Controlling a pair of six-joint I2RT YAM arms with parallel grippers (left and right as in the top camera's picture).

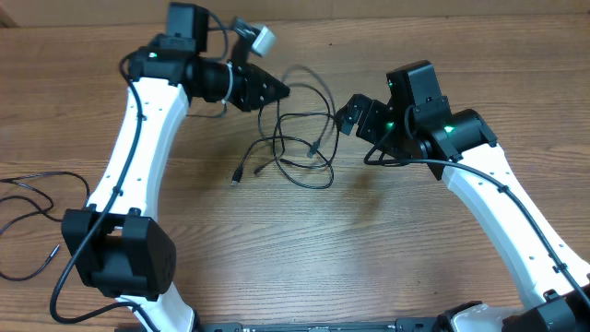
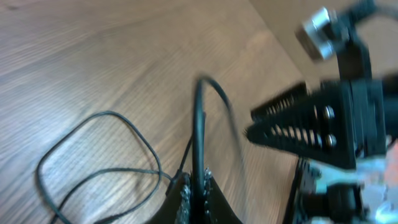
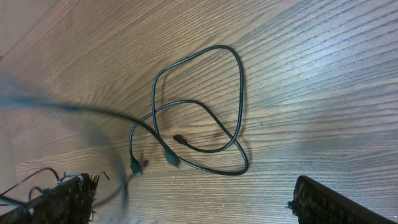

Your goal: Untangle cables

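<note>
Brown wooden table (image 1: 304, 249) fills the view from above, and two white arms reach in from 6 o'clock. Near the middle, a little toward 12 o'clock, lies the tangle of cables (image 1: 300, 138). They are thin black cords, much thinner than the claws, and they cross over each other in wobbly loops. One small plug (image 1: 237, 177) pokes out of the pile toward 8 o'clock. Seen from the right wrist, the pile is one big ring with smaller loops crossing inside it. Short plug ends lie at its 8 o'clock side.

The left claw (image 1: 279, 90) sits at 11 o'clock from the tangle. Its tips are pinched together on one cord (image 2: 199, 124). In the left wrist view this cord stands up from between them and bends over at the top.

The right claw (image 1: 354, 114) is at 2 o'clock from the tangle, near the outer loop. Its two fingers (image 3: 62, 196) are spread wide apart, and nothing is held between them.

One more thin black cable (image 1: 32, 189) lies well apart from the pile, at the 9 o'clock side of the table. It runs off the side of the picture, and its tip (image 1: 57, 249) rests near the left arm's base.

At 6 o'clock from the tangle, a wide patch of bare wood lies between the two arms. Toward 12 o'clock the far edge of the table is near, just past the left claw. The gap between the two claws is small, and the loops fill most of it.
</note>
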